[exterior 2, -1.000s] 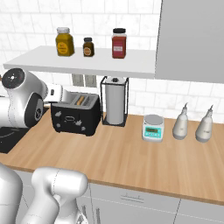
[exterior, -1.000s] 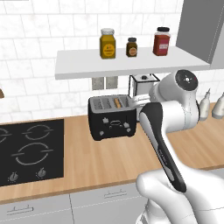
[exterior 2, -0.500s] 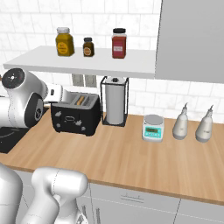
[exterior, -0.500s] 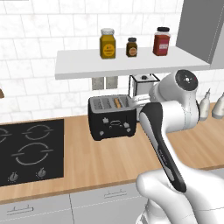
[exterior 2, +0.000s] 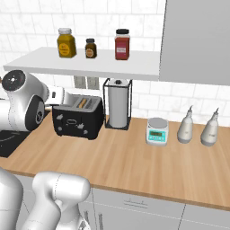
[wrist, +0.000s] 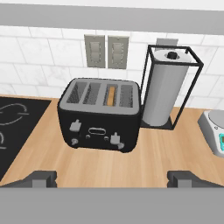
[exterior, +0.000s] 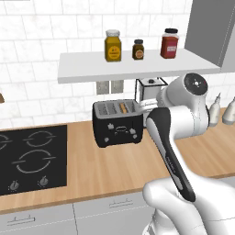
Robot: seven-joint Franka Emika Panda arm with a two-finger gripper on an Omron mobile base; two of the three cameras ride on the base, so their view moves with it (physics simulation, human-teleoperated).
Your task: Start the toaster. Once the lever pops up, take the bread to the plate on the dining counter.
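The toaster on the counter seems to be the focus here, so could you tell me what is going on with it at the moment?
The robot arm is facing the black toaster on the wooden counter, with its gripper open and held back from it, touching nothing. A slice of bread sits in one of the toaster's slots. The right lever on the front is pushed down, so the toaster has been started. A paper towel holder stands just beside the toaster.

So the black toaster (exterior 2: 77,117) sits on the wooden counter (exterior 2: 134,161) with a slice of bread (exterior 2: 82,103) down in one slot. A paper towel holder (exterior 2: 118,104) stands just beside it, then a small scale (exterior 2: 157,131) and two pale bottles (exterior 2: 185,126). Three jars (exterior 2: 66,43) are up on the shelf (exterior 2: 85,64).
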